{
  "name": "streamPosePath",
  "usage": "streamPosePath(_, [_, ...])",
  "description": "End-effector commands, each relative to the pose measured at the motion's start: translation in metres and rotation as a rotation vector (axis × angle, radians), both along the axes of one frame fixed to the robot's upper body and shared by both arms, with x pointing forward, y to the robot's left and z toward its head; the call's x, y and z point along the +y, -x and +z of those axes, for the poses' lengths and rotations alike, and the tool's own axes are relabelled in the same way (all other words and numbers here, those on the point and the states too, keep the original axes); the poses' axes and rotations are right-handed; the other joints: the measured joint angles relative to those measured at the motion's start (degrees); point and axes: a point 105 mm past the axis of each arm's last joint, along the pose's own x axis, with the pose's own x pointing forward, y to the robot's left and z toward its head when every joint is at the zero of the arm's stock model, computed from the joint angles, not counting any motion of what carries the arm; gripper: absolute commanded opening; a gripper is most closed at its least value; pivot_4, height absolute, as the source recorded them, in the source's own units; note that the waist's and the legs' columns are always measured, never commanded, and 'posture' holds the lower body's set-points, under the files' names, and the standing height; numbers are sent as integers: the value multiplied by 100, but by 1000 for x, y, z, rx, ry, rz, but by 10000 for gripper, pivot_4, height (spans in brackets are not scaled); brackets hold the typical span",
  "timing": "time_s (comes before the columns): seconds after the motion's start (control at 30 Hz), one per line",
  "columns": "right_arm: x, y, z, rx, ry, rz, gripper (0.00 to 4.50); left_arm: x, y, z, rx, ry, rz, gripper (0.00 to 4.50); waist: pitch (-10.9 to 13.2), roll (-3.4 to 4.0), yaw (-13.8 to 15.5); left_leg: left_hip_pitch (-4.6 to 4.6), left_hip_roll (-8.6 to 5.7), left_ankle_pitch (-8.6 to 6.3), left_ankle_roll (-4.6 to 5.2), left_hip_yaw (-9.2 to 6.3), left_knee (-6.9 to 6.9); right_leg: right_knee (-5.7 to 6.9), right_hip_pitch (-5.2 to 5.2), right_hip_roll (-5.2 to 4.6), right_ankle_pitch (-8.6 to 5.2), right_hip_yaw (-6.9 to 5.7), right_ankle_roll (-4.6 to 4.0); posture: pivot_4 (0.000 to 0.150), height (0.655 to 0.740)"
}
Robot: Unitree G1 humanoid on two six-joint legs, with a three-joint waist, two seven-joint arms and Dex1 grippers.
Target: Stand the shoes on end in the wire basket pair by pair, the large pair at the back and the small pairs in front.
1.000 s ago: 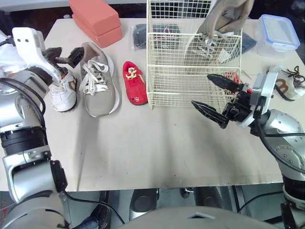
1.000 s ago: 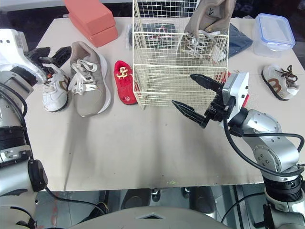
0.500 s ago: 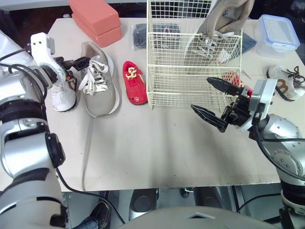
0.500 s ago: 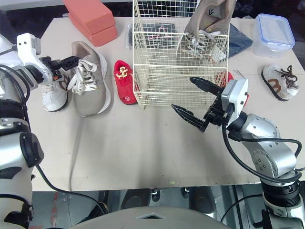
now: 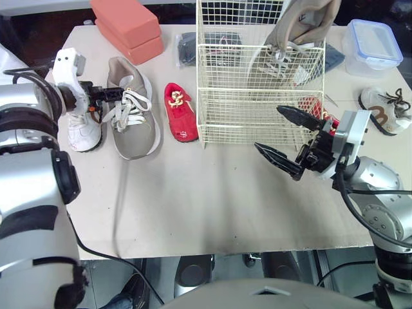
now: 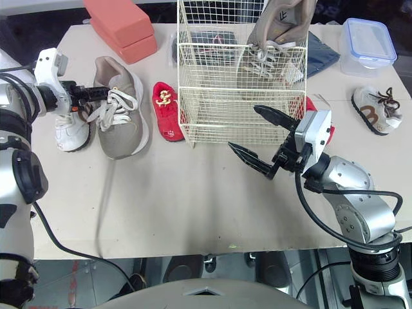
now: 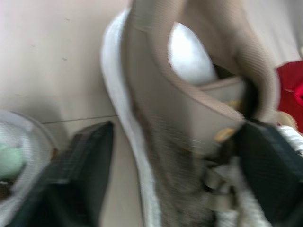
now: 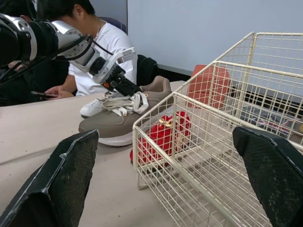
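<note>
Wire basket (image 5: 261, 77) on beige table (image 5: 193, 193)

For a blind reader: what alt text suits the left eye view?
The open left gripper reaches the collar of a large tan sneaker lying flat on the table between a white shoe and a small red shoe. Its mate stands on end in the wire basket, and the open right gripper hovers in front.

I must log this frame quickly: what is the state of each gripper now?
Left gripper: open, straddling the collar of the large tan shoe.
Right gripper: open, empty.
</note>
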Motion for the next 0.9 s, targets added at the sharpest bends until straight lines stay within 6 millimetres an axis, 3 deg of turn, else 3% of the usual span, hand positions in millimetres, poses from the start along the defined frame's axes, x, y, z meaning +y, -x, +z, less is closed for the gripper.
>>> streamPosePath(0.03, [0,6,12,-62,-19,6,45000,14,17,-24,152,-71,5,22454,0,0,-19,1,0,0,0,0,0,1,0,0,0,0,0,1500,6860])
streamPosePath(0.1, [0,5,12,-65,-16,8,45000,13,18,-30,177,-84,-3,13754,-2,2,-50,3,1,0,0,3,0,1,0,0,0,4,0,1500,6860])
streamPosePath(0.23, [1,5,13,-71,-12,12,45000,11,17,-32,183,-77,-6,1573,-4,3,-105,4,4,-1,1,6,0,1,0,-4,1,10,0,1500,6860])
streamPosePath(0.5, [2,9,12,-54,-20,59,45000,13,17,-14,120,-9,6,1572,-4,3,-113,4,3,-1,1,6,0,2,0,-5,1,12,-1,1500,6860])
streamPosePath(0.9, [-1,9,15,-52,-20,119,45000,28,30,65,-124,130,17,1572,22,-45,-114,-9,7,0,0,-5,2,3,-8,-3,8,11,-14,1500,6860])
